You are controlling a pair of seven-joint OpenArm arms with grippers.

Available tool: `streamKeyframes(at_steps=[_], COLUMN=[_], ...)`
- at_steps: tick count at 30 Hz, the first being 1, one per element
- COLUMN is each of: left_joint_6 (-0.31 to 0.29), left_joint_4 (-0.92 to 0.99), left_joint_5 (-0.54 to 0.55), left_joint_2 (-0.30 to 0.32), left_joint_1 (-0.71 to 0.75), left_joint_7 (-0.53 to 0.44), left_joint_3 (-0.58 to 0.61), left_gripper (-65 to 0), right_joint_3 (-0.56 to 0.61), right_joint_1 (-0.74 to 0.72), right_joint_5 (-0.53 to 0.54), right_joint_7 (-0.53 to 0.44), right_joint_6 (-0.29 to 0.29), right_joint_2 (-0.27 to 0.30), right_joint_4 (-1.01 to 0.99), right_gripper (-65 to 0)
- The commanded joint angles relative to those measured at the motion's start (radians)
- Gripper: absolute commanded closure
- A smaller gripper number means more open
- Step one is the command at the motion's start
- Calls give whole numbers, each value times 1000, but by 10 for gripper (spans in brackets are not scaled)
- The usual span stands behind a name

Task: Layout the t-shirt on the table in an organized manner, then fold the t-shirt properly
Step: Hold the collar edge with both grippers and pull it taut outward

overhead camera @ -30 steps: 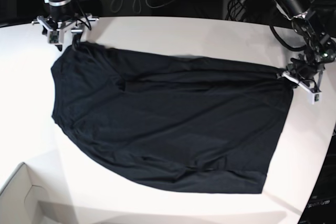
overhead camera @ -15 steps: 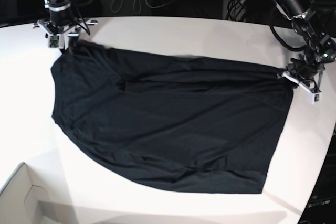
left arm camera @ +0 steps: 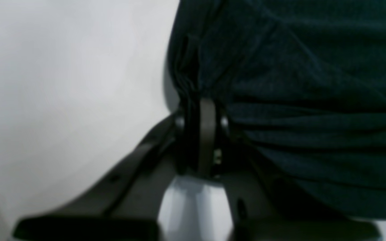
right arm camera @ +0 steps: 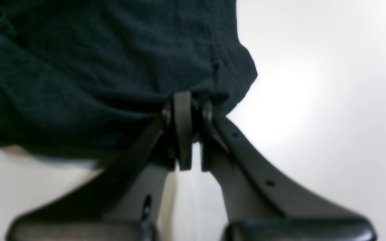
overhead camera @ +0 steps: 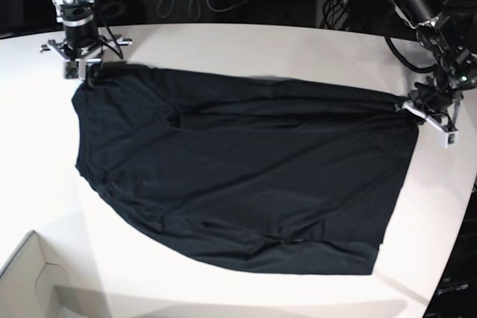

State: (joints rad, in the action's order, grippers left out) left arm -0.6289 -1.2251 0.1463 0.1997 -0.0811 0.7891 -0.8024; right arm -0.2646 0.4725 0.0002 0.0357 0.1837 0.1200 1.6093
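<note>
Base view: a cardboard box (overhead camera: 30, 277) at the lower left of the frame shows only a pale inner corner; its contents cannot be told. The black t-shirt (overhead camera: 246, 176) lies spread across the white table (overhead camera: 246, 46). The right gripper (overhead camera: 83, 71), upper left, pinches the shirt's upper left corner between closed fingers (right arm camera: 182, 129). The left gripper (overhead camera: 408, 106), at right, clamps the shirt's right edge; fabric bunches between its fingers (left arm camera: 206, 134).
</note>
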Motion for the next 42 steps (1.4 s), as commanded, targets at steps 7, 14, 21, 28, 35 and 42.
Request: streamKeyframes(at_steps=[7,14,21,28,35,42], left_joint_6=[5,5,5,5,5,5], left_joint_4=[-12,-12,-11,-9,-8,-8], left_joint_5=[-1,-3,-3,-3,-3,-3], left_joint_2=[17,17,16,11,10,10], left_joint_1=[-10,-10,-10,-10,-10,-10], left_joint_7=[-3,-3,-3,-9,-9,-10], left_joint_3=[-1,-1,-1,-1,-1,-1], left_gripper=[0,0,0,0,0,0], right_joint_3=[-12,-12,-9,18,52,51], right_joint_1=[-67,-130,-62,25,21,-11], right_joint_5=[1,-1,-1,1,1,1], right_joint_7=[-32,51,126,143,155,155], right_joint_6=[93,109,195,274,274,274], right_joint_2=[10,13,11,10,13,13], right_joint_4=[16,6,128,210,130,93], right_gripper=[-37,-39,-72,-240,-269,-270])
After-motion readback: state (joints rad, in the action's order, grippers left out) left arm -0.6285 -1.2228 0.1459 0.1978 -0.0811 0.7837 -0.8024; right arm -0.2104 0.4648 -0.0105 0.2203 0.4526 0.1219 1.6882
